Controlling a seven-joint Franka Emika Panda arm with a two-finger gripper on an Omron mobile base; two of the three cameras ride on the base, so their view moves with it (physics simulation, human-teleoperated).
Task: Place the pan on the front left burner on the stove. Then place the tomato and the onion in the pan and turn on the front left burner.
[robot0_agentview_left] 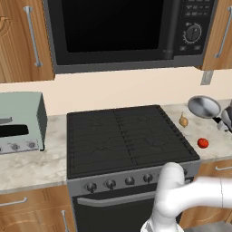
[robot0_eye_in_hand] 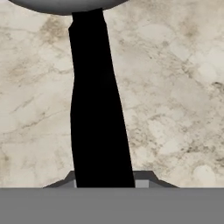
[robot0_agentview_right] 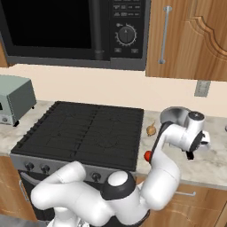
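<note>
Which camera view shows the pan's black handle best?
The hand view: the pan's handle runs down its middle to the gripper, shut on it. The left base view shows mainly the pan's bowl; in the right base view the arm hides most of the pan.

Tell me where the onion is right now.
The onion sits on the marble counter just right of the stove, near its back corner, between the pan behind it and the tomato in front.

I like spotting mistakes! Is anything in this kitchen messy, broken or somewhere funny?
Nothing is broken or spilled. The small glossy red tomato and tan-brown onion just sit loose on the marble counter, beside the black grated stove.
</note>
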